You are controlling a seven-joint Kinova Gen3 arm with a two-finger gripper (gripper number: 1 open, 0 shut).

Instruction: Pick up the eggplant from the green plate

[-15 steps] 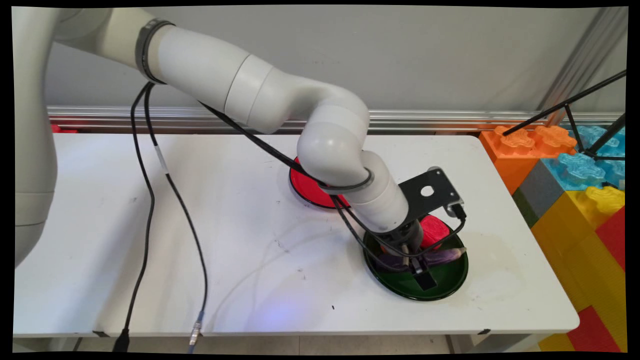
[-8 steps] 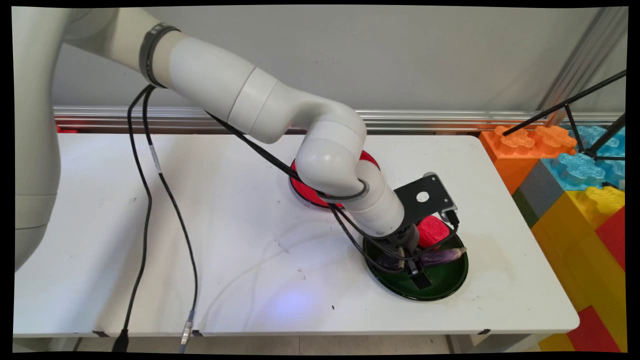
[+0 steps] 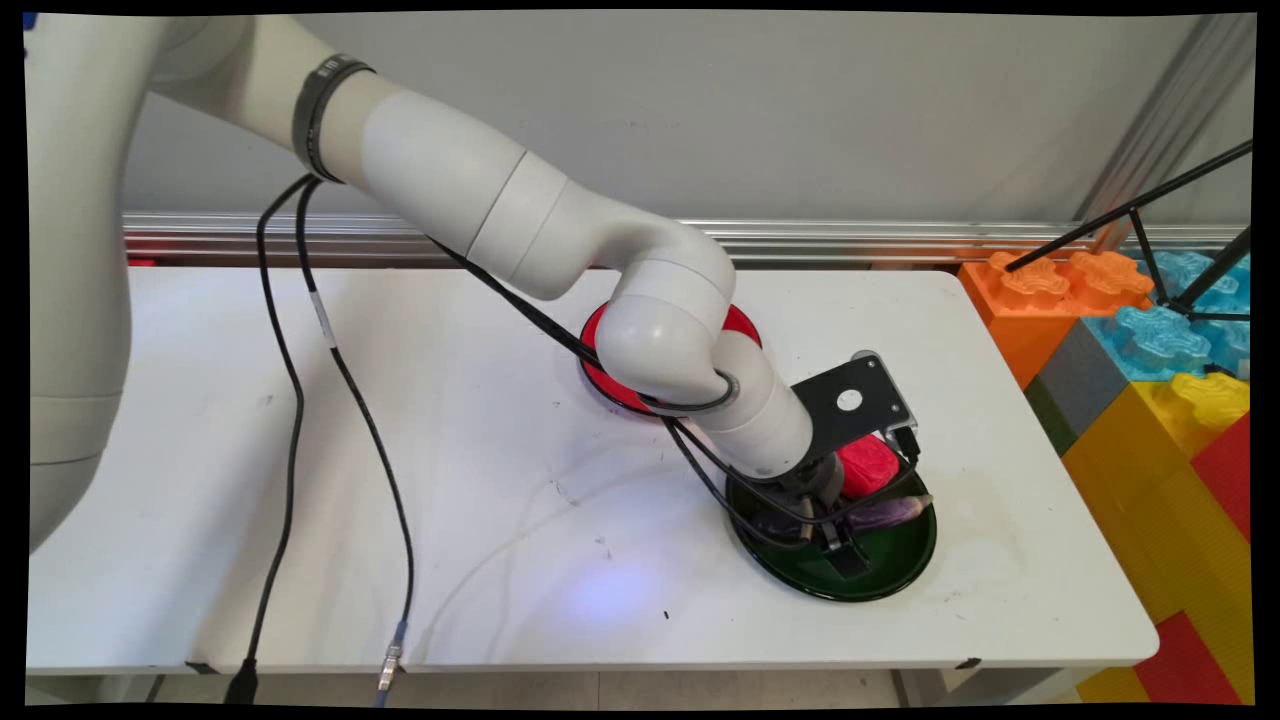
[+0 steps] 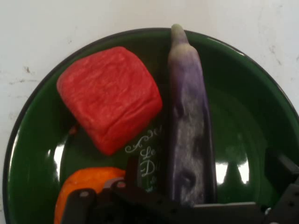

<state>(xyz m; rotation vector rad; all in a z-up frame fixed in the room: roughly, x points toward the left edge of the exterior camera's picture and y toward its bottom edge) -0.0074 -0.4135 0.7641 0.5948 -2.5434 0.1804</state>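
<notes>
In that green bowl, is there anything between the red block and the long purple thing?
Nothing: in the hand view the red block and the purple eggplant lie side by side, with only a dark sliver of the green bowl between them.

My own arm covers part of the red plate (image 3: 606, 380); the orange piece (image 4: 86, 184) sits half behind my hand's linkage.

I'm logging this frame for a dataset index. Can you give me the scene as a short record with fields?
gripper: low over the green plate, fingers open either side of the eggplant
plate contents: eggplant, red block, orange piece
layout: red block beside the eggplant; orange piece partly hidden by the gripper
other plate: red plate, farther back, largely hidden by the arm
surface: white table
off table: coloured blocks to the right
</notes>
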